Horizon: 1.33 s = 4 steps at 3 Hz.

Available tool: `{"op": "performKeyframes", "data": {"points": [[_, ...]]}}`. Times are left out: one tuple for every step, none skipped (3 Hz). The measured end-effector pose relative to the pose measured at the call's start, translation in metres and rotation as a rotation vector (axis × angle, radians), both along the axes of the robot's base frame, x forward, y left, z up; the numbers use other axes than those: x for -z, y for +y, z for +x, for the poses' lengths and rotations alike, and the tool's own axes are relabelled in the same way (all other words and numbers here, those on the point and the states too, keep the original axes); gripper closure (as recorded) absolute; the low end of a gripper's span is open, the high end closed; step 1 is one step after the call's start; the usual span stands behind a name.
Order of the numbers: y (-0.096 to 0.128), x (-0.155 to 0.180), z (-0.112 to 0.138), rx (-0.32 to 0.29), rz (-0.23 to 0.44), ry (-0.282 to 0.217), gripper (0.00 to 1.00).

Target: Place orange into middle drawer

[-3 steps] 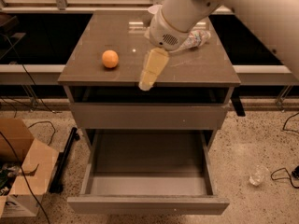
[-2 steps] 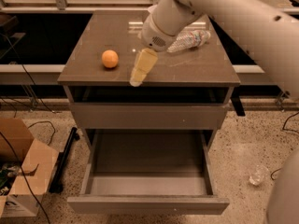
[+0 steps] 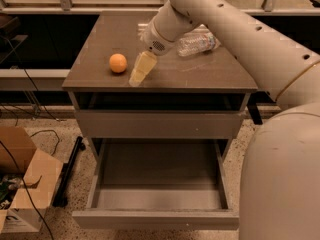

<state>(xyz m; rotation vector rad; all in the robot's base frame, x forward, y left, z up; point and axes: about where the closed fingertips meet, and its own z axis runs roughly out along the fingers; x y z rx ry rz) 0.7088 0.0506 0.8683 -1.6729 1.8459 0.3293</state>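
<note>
The orange [image 3: 118, 63] sits on the left part of the cabinet top [image 3: 200, 74]. My gripper [image 3: 136, 77] hangs just above the cabinet top, close to the right of the orange and apart from it, pointing down towards the front edge. It holds nothing that I can see. The middle drawer [image 3: 155, 219] is pulled out wide below, a deep grey-brown box with nothing in it. My arm reaches in from the upper right.
A clear plastic bottle [image 3: 197, 43] lies on its side at the back right of the cabinet top, behind my arm. A shallower plain drawer front [image 3: 160, 124] is shut above the open drawer. Cardboard boxes [image 3: 22, 184] and cables lie on the floor at left.
My gripper has moved left across the cabinet top, closer to the orange. The orange, the bottle and the drawer have not moved.
</note>
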Motion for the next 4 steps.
{"op": "performKeyframes", "data": {"points": [[0.021,0.026,0.028,-0.002,0.004,0.002,0.0],[0.033,0.05,0.039,-0.012,0.007,0.031,0.0],[0.035,0.047,0.039,-0.019,0.003,0.03,0.0],[0.046,0.037,0.034,-0.048,0.005,0.019,0.0]]}}
